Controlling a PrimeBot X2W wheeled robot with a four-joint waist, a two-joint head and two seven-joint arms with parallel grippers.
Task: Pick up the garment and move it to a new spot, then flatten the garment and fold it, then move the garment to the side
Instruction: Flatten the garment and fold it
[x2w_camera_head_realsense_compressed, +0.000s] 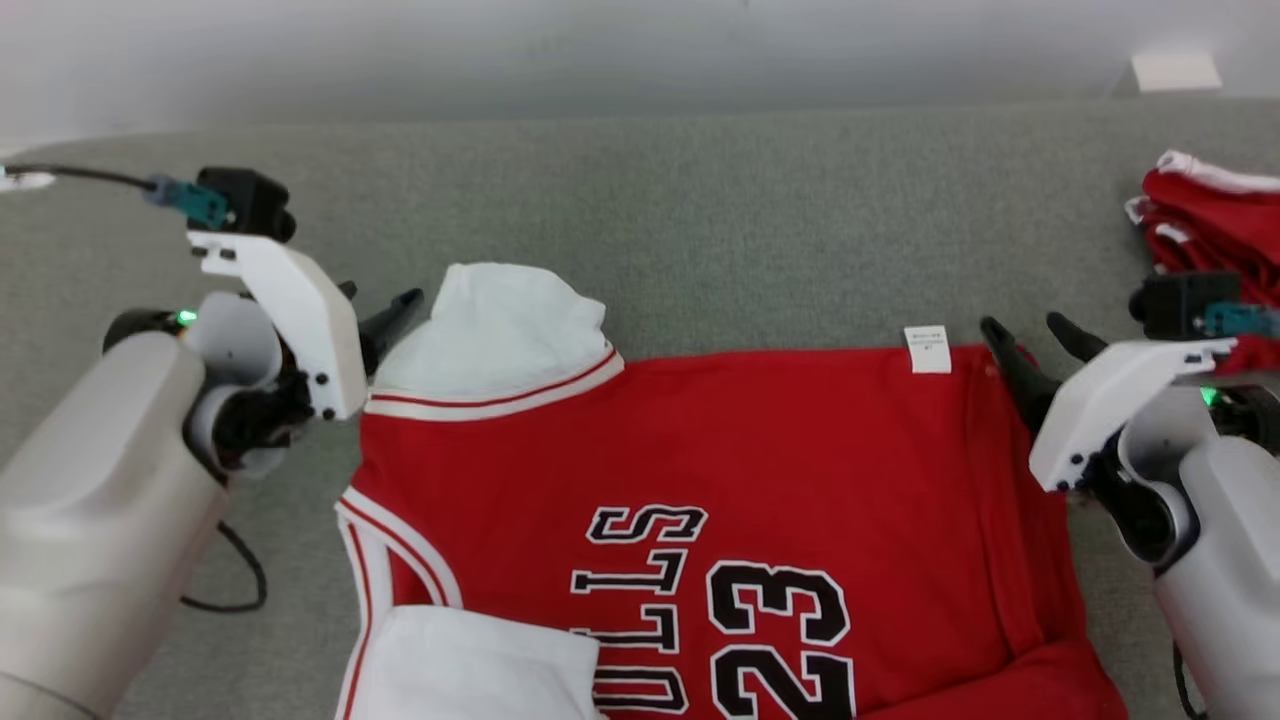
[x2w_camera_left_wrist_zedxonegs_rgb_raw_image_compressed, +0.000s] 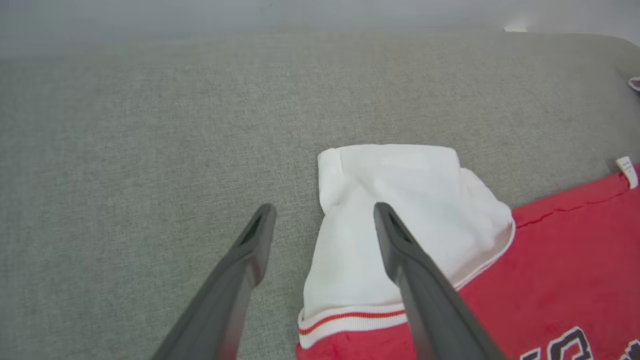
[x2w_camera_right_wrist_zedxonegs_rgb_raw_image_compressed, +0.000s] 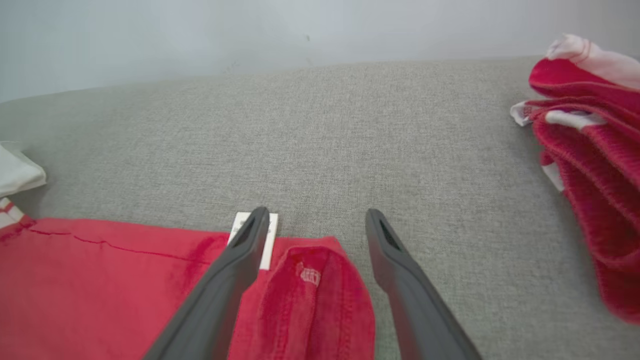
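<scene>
The grey fabric-covered counter (x2w_camera_head_realsense_compressed: 700, 200) runs back to a pale wall. The jersey (x2w_camera_head_realsense_compressed: 780, 450) lies spread at its centre, print up, with a red body and white sleeves. I judge relocation and most flattening complete; folding and the move aside remain. The left end effector (x2w_camera_left_wrist_zedxonegs_rgb_raw_image_compressed: 324, 210) is released over the jersey's far white sleeve (x2w_camera_head_realsense_compressed: 500, 320). The right end effector (x2w_camera_head_realsense_compressed: 1025, 325) is released at the jersey's rolled-over far hem corner. A pile of red garments (x2w_camera_head_realsense_compressed: 1210, 220) lies well right of the jersey.
</scene>
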